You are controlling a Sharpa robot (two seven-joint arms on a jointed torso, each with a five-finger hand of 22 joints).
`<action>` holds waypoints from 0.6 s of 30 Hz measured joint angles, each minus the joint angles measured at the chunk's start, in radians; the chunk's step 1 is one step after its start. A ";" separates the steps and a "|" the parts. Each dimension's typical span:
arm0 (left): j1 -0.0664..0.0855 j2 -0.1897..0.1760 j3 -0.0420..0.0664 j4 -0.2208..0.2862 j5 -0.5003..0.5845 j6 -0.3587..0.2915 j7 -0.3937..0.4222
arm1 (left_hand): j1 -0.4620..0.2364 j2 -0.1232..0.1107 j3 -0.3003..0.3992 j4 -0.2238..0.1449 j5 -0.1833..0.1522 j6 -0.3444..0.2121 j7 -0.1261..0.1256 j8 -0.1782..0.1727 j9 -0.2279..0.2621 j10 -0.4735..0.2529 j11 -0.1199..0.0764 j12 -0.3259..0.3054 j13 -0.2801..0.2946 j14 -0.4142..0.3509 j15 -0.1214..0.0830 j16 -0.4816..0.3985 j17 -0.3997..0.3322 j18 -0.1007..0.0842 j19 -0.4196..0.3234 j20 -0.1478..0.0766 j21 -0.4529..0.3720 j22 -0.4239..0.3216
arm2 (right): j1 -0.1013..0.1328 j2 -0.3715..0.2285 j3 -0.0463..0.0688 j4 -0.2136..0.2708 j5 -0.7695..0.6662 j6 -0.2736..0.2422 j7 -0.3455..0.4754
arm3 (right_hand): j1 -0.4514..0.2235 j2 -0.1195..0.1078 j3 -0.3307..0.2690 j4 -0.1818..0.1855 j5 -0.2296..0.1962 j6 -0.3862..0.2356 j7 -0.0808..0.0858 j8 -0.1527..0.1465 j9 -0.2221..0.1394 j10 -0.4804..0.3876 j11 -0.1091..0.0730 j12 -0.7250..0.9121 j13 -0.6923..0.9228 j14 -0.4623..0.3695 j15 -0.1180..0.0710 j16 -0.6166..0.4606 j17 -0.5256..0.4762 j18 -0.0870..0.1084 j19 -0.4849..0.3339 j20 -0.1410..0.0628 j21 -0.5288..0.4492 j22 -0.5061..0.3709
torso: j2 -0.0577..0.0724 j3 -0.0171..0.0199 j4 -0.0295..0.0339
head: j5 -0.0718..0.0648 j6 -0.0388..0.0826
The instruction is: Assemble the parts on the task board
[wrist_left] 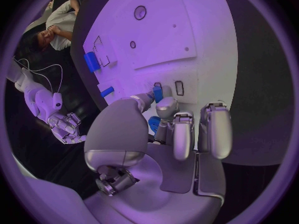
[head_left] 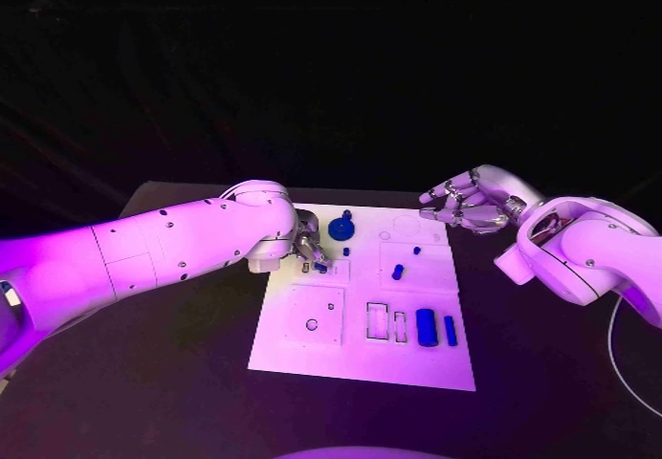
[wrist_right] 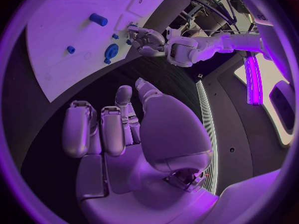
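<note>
Nearest the head camera lies the front edge of the white board, flat on the black bench. Toward that front edge, a thick blue cylinder lies beside a thinner blue bar, both just right of two narrow rectangular slots. Further back a small blue peg sits on the right half of the board, with a tiny blue piece beyond it. A round blue gear-like disc rests near the far edge.

Over the board's far left part the left hand is lowered, fingers pointing down. In the left wrist view its fingertips close around a small blue piece, pinched upright against the board next to a small rectangular slot; a second blue bit shows lower between the fingers, and I cannot tell whether it is a separate part.

Off the board's far right corner the right hand hovers above the bench, well apart from the parts. Its fingers are loosely curled but spread, and it holds nothing
</note>
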 measured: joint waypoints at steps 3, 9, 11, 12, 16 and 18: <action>0.000 0.000 0.001 0.000 0.000 0.010 0.001 | -0.003 -0.003 0.007 -0.007 0.000 0.000 0.000 0.004 0.002 0.000 0.000 0.000 0.000 0.000 0.000 0.000 0.000 0.000 0.000 0.000 0.000 0.000 | 0.000 0.000 0.000 0.000 0.000 0.001 0.000 | 0.000 0.000 0.000 0.000 0.000 0.000 0.000 0.000 0.000 0.000 0.000 0.000 0.000 0.000 0.000 0.000 0.000 0.000 0.000 0.000 0.000 0.000 | 0.000 0.0000 -0.0002 | 0.000 -0.001; 0.001 -0.001 0.002 -0.002 0.000 0.030 0.003 | -0.003 -0.003 0.008 -0.008 -0.003 0.000 0.000 0.005 0.003 0.000 0.000 0.000 0.001 0.000 0.000 0.000 0.000 0.000 0.000 0.000 0.000 0.000 | 0.000 0.000 0.000 -0.001 0.000 0.004 0.000 | 0.000 0.000 0.000 0.000 0.000 0.000 0.000 0.000 0.000 0.000 0.000 0.000 0.000 0.000 0.000 0.000 0.000 0.000 0.000 0.000 0.000 0.000 | 0.000 0.0002 -0.0003 | 0.000 -0.002; 0.001 -0.001 0.002 -0.002 -0.001 0.034 0.004 | -0.003 -0.003 0.008 -0.008 -0.003 0.000 0.000 0.005 0.005 0.000 0.000 0.000 0.002 0.000 0.000 0.000 0.000 0.000 0.000 0.000 0.000 0.000 | 0.000 0.000 0.000 -0.001 0.000 0.004 0.000 | 0.000 0.000 0.000 0.000 0.000 0.000 0.000 0.000 0.000 0.000 0.000 0.000 0.000 0.000 0.000 0.000 0.000 0.000 0.000 0.000 0.000 0.000 | 0.000 0.0002 -0.0002 | 0.000 -0.003; 0.002 -0.001 0.002 -0.003 -0.001 0.036 0.005 | -0.003 -0.003 0.008 -0.008 -0.005 0.000 0.000 0.005 0.005 0.000 0.000 0.000 0.002 0.000 0.000 0.000 0.001 0.000 0.000 0.000 0.000 0.000 | 0.000 0.000 0.000 -0.001 0.000 0.004 0.000 | 0.000 0.000 0.000 0.000 0.000 0.000 0.000 0.000 0.000 0.000 0.000 0.000 0.000 0.000 0.000 0.000 0.000 0.000 0.000 0.000 0.000 0.000 | 0.000 0.0002 0.0000 | -0.001 -0.004; 0.002 -0.001 0.003 -0.004 -0.001 0.043 0.006 | -0.002 -0.002 0.008 -0.008 -0.007 0.000 0.000 0.005 0.008 0.000 0.000 0.004 0.002 0.000 0.000 0.000 0.001 0.000 0.000 0.000 0.000 0.000 | 0.000 0.000 0.000 -0.002 0.000 0.006 0.000 | 0.000 0.000 0.000 0.000 0.000 0.000 0.000 0.000 0.001 0.000 0.000 0.000 0.000 0.000 0.000 0.000 0.000 0.000 0.000 0.000 0.000 0.000 | 0.000 0.0002 0.0003 | -0.001 -0.004; 0.002 -0.001 0.003 -0.004 -0.002 0.046 0.007 | -0.002 -0.002 0.008 -0.008 -0.007 0.000 0.000 0.009 0.009 0.002 -0.002 0.004 0.004 0.000 0.000 0.000 0.001 0.000 0.000 0.000 0.000 0.000 | 0.000 0.000 0.000 -0.002 0.000 0.006 -0.001 | 0.000 0.000 0.000 0.000 0.000 0.000 0.000 0.000 0.001 0.000 0.000 0.000 0.000 0.000 0.000 0.000 0.000 0.000 0.000 0.000 0.000 0.000 | 0.000 0.0001 0.0002 | 0.000 -0.005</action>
